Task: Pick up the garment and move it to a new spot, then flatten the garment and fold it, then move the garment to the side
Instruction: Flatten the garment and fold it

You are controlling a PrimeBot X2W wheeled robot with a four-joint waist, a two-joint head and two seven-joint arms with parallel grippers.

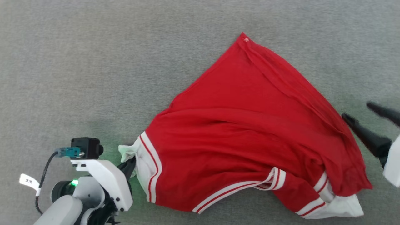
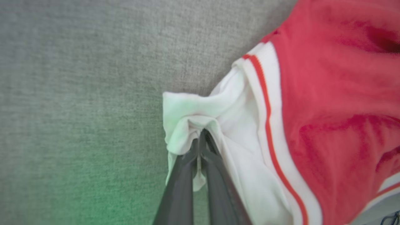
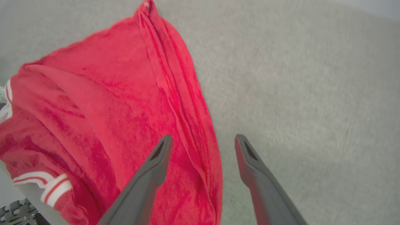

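The left tool (image 2: 199,139) is pinched shut on a small bunch of white sleeve (image 2: 184,109) at the near-left corner of the garment (image 1: 243,125), which lies rumpled across the grey worktop (image 1: 78,62). The right tool (image 3: 203,140) gapes wide astride the garment's right edge, holding nothing. Pulled one-handed, that thin pinch could slip, or just drag the heap.

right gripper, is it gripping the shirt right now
No, the right gripper has its two fingers spread apart with nothing pinched, one over the shirt and the other over the grey surface.
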